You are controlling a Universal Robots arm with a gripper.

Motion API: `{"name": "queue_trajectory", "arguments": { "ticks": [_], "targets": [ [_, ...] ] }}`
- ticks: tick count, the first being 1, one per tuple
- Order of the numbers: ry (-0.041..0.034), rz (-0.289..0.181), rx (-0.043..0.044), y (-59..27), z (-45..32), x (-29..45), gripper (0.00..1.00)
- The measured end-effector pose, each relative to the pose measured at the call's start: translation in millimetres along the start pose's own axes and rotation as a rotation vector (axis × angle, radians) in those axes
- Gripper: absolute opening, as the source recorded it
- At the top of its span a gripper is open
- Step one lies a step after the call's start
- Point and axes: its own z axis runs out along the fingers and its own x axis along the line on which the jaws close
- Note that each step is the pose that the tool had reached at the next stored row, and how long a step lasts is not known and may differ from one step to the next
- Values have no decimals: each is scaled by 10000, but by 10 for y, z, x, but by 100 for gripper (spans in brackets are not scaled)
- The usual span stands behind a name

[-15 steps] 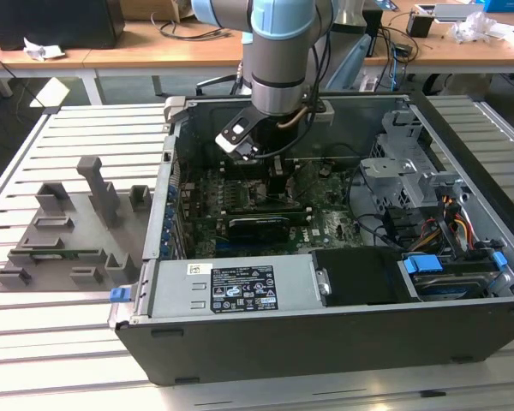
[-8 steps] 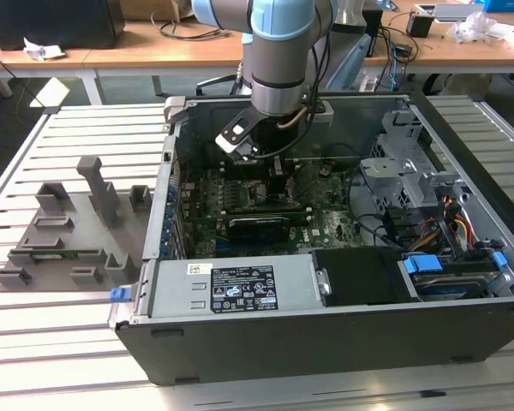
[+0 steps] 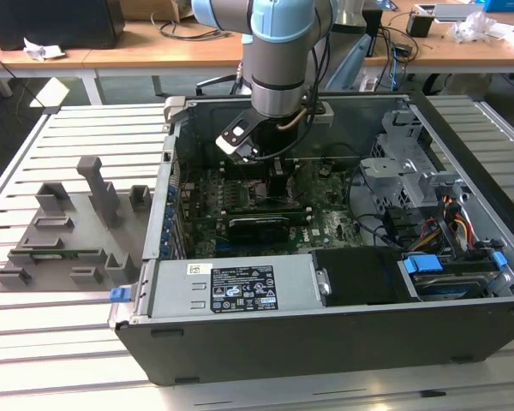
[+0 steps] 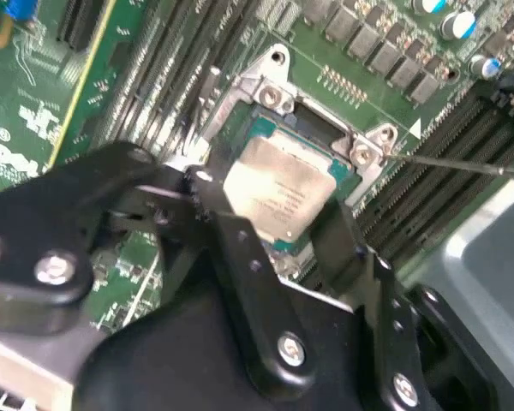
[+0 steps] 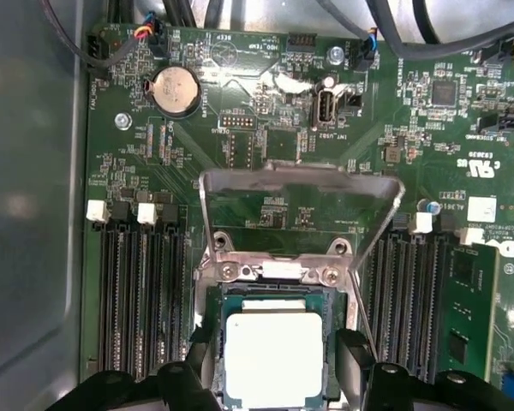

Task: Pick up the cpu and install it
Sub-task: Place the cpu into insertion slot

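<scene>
Black and two-fingered, the gripper (image 5: 275,339) reaches down inside the open grey computer case (image 3: 325,342), toward eleven o'clock of the case's middle in the exterior view. Its fingers (image 5: 353,364) stand either side of the cpu (image 5: 272,364), a small flat square chip with a pale silver metal top. In the first wrist view a thin dark gap shows between each finger and the chip's edge, so I read the jaws as spread and not clamping.

The cpu lies flat and square within the dark socket frame with metal edges (image 5: 278,271) on the green motherboard (image 5: 154,171). The socket's silver retaining plate (image 5: 300,181) is swung up and open beside it. A grey plastic fixture tray with upright posts (image 3: 68,231) sits on the slatted metal bench (image 3: 34,342), at nine o'clock from the case.

The chip is probably light and fully rigid. Its smooth metal lid is likely slippery, so pressing on the top face would give little hold. Two opposite side edges look like the right place to hold it, kept level. The contacts beneath it and in the socket are probably the fragile part, so tilting or dragging could do damage.
</scene>
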Motion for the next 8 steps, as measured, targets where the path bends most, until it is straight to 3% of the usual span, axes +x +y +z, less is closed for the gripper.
{"name": "queue_trajectory", "arguments": {
  "ticks": [6,8],
  "targets": [
    [-2,0,0,0,0,0,67],
    [-2,0,0,0,1,0,59]
  ]
}}
